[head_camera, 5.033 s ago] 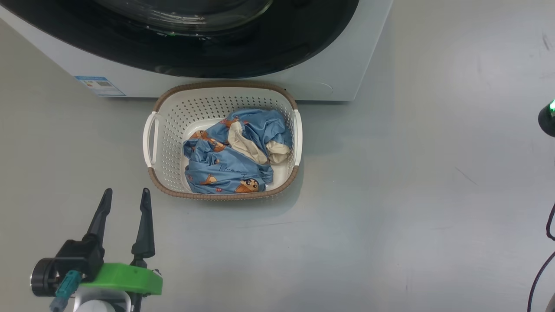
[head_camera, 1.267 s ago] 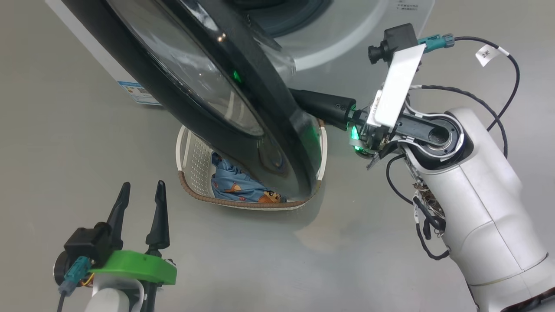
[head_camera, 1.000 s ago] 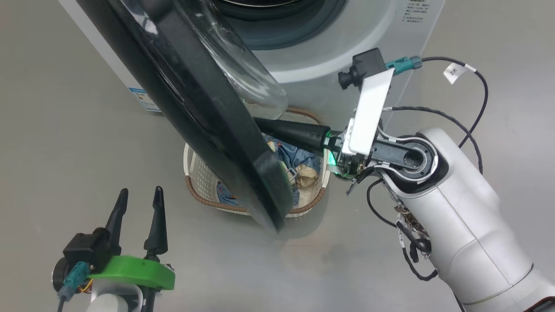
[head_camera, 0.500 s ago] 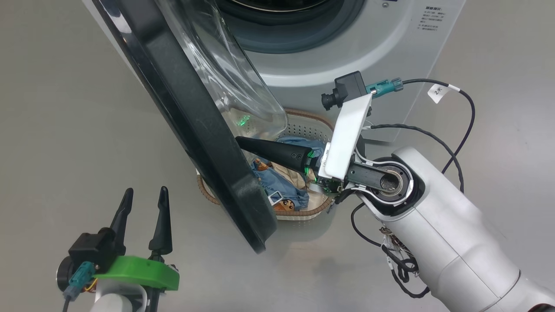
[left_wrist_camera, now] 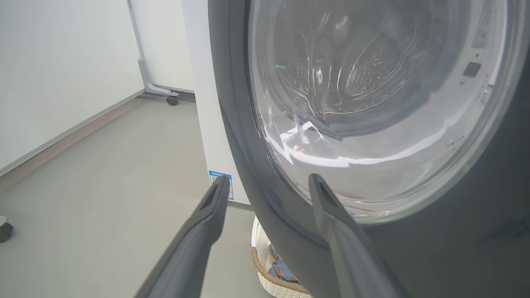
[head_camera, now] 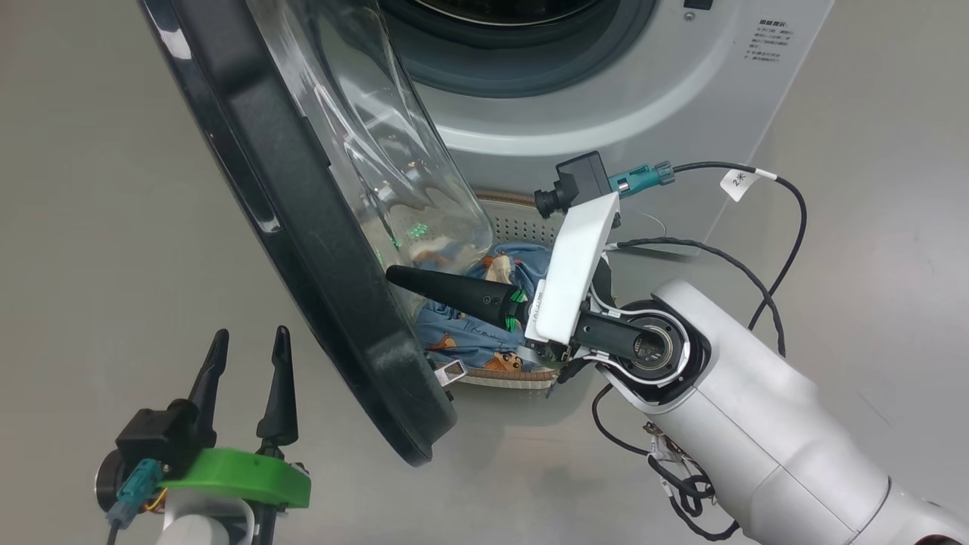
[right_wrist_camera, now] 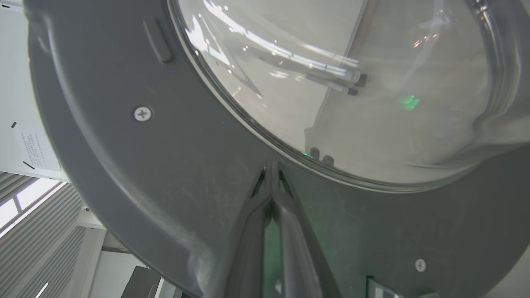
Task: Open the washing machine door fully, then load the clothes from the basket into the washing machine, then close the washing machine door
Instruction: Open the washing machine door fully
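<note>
Round black-rimmed glass washing machine door (head_camera: 318, 250) is hanging open over cream perforated basket (head_camera: 522, 225) of light-blue printed clothes (head_camera: 462, 334); right gripper (head_camera: 397, 275), shut & empty, is touching its inner rim; left gripper (head_camera: 250, 337) is hovering wide open, empty.

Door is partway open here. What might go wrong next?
The shut right gripper only presses its tips against the inner rim of the door, so it may slip onto the curved glass and leave the door short of fully open. The open left gripper sits close on the outer side of the door; a wider swing may hit it.
</note>
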Robot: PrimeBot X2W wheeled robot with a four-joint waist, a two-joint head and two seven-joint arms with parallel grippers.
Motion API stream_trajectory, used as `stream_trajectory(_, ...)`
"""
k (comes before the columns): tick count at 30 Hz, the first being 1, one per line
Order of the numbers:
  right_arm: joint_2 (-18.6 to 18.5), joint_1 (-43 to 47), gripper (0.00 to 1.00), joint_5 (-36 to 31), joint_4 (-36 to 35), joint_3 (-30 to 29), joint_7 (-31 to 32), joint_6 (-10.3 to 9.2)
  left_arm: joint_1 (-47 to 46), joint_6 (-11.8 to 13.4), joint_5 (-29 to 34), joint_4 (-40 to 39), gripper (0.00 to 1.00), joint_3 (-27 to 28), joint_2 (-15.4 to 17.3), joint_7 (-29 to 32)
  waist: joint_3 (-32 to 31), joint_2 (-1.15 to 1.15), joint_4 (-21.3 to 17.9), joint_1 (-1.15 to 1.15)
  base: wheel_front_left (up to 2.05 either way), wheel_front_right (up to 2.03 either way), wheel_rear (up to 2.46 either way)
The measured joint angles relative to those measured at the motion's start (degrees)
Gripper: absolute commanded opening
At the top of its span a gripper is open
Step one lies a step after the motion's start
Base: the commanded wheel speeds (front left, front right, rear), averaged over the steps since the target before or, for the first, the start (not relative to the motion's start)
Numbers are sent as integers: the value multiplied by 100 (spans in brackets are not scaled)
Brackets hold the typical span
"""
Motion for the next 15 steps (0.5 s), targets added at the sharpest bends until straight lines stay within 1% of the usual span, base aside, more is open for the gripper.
stream_trajectory(6, 4, 0, 0, 36, 81, 167, -151, 0, 69, 0, -2, 3, 100, 8, 0, 0, -37, 0, -5, 0, 0, 0, 0)
stream_trajectory(9, 8, 0, 0, 32, 131, 204, -231, 0, 98, 15, -3, 13, 100, 118, -1, 0, -59, 0, -40, 0, 0, 0, 0)
stream_trajectory(13, 22, -1, 0, -187, 196, 167, -398, 0, 125, 70, -8, 60, 100, 296, -1, 0, -120, 0, -119, 0, 0, 0, 0)
stream_trajectory(14, 25, -1, 27, -254, 214, 130, -450, 0, 137, 77, -20, 69, 100, 353, -1, 0, -139, 0, -144, 0, 0, 0, 0)
stream_trajectory(15, 25, -1, 46, -338, 229, 99, -495, 0, 150, 79, -21, 83, 100, 405, 0, 0, -160, 0, -172, 0, 0, 0, 0)
